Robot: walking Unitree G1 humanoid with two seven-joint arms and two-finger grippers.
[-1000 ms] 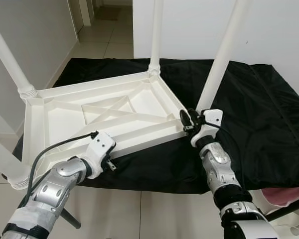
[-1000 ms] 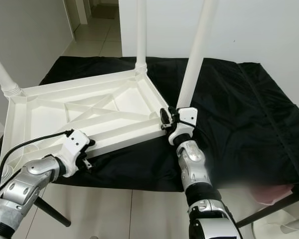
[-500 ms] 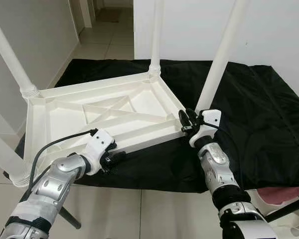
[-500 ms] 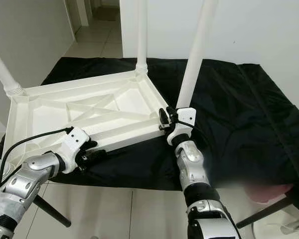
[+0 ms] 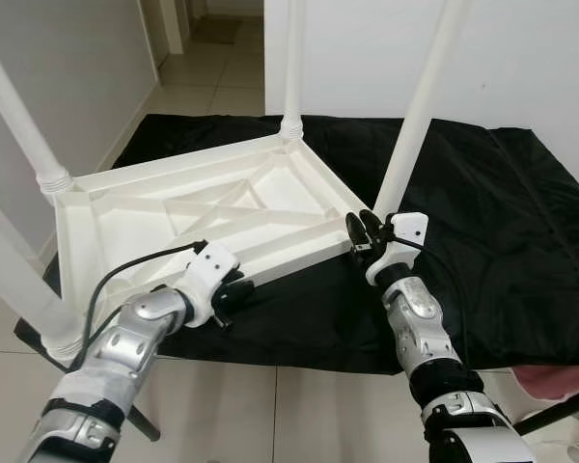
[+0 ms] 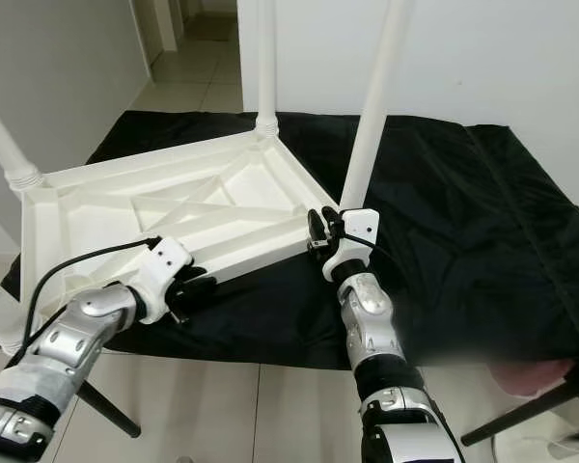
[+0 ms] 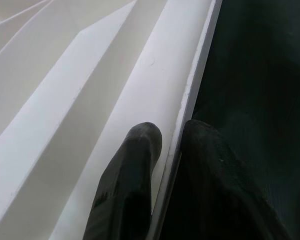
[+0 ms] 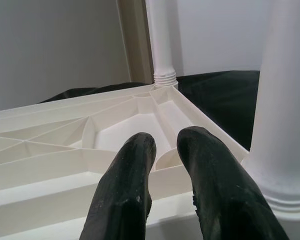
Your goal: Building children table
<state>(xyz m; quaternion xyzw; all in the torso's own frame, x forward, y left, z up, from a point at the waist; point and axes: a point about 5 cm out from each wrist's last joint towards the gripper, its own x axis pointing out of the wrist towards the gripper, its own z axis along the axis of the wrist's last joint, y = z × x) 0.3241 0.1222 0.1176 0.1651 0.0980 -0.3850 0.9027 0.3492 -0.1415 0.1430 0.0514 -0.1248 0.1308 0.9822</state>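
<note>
The left gripper (image 7: 167,145) pinches the near rim of the upturned white table top (image 5: 174,227). The right gripper (image 5: 360,231), fingers nearly together, hovers beside the near-right leg (image 5: 417,116).

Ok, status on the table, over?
Left gripper pinching near rim of upturned white table. Right gripper at the corner beside near-right leg. Table lies on black cloth; nothing blocking.

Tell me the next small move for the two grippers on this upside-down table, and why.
Probably slide the near edge a little to the right with the left gripper, turning the table. The left gripper is pinched on the near rim of the white tabletop, and the right gripper is at the corner beside the near right leg. All four legs look seated, and the top rests tilted on the black cloth.
</note>
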